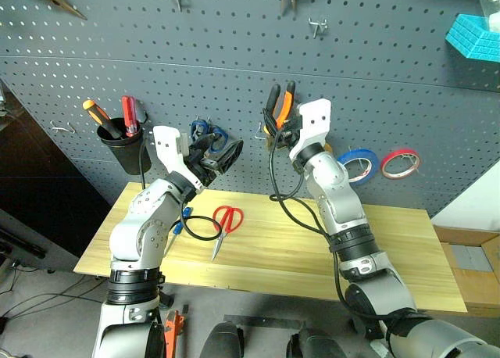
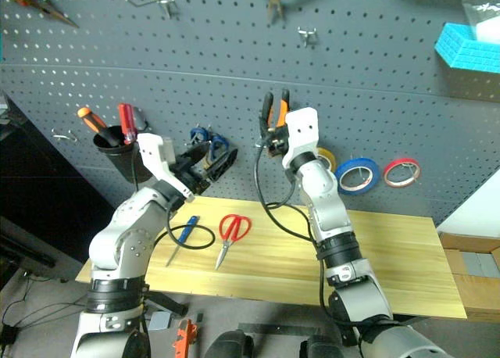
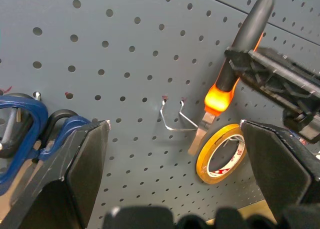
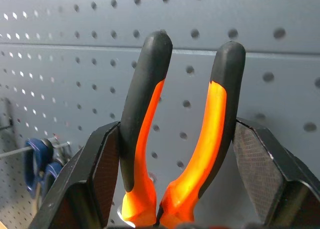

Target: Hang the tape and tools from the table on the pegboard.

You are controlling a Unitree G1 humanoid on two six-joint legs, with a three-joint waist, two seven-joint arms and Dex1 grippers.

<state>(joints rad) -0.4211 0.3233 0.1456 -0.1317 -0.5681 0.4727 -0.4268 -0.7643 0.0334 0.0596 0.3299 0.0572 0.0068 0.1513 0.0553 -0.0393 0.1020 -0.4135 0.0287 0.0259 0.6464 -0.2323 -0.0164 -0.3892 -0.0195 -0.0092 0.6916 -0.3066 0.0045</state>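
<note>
Bits on and around the board

A black cup holds two screwdrivers; blue-handled scissors, yellow tape and red tape hang nearby.

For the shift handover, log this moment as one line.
right gripper: shut on orange-and-black pliers, at pegboard hook | left gripper: open, empty | red scissors, blue screwdriver: on table

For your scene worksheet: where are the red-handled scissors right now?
In the left eye view, the red-handled scissors lie flat on the wooden table, between the robot's two arms, just right of the blue-handled screwdriver.
</note>
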